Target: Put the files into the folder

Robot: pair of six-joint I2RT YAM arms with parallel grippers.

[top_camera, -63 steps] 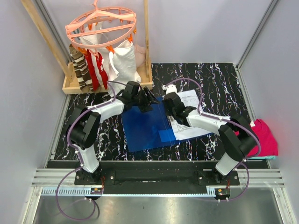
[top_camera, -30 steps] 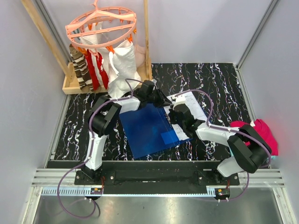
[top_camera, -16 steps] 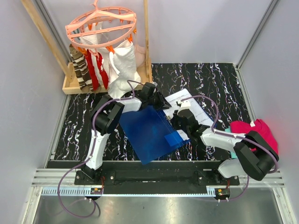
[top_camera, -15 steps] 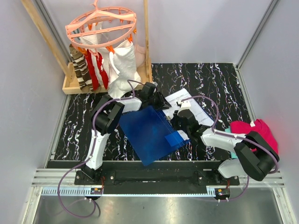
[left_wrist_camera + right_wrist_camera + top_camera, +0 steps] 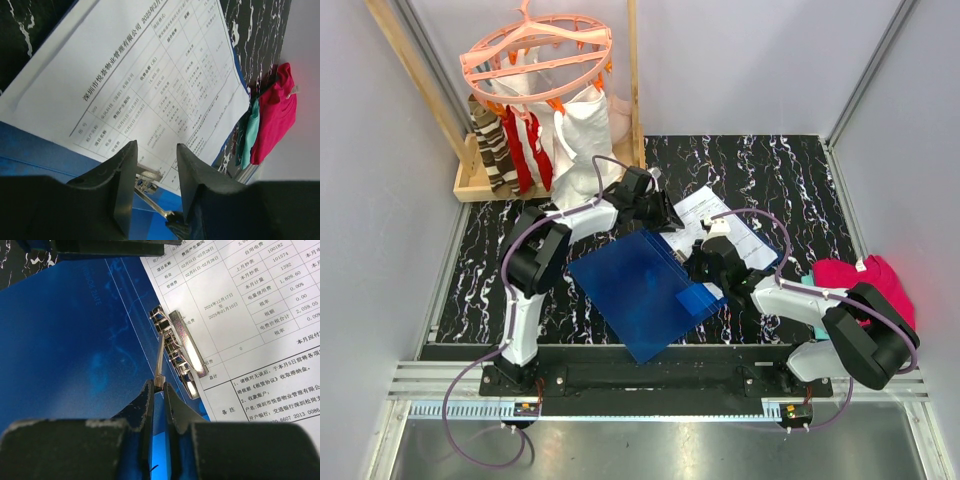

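The blue folder [image 5: 635, 290] lies open in the middle of the table, its cover spread toward the near edge. The files [image 5: 720, 222], white sheets of black print, lie on its right half; they also show in the left wrist view [image 5: 150, 80] and the right wrist view [image 5: 250, 300]. My right gripper [image 5: 159, 385] is shut on the raised lever of the metal clip [image 5: 181, 354] at the files' left edge. My left gripper [image 5: 156, 165] is open and empty just above the files, near the clip [image 5: 147, 177]. From above, the left gripper [image 5: 665, 222] is behind the right gripper [image 5: 705, 268].
A wooden rack [image 5: 480, 180] at the back left carries a pink peg hanger [image 5: 535, 50], striped cloths and a white cloth bag [image 5: 585, 130]. A folded magenta cloth [image 5: 885, 290] on a teal one lies at the right edge, behind my right arm.
The left gripper has moved right to the files' edge. The right gripper drew toward the near edge with the clip lever, and the folder has turned and slid nearer.
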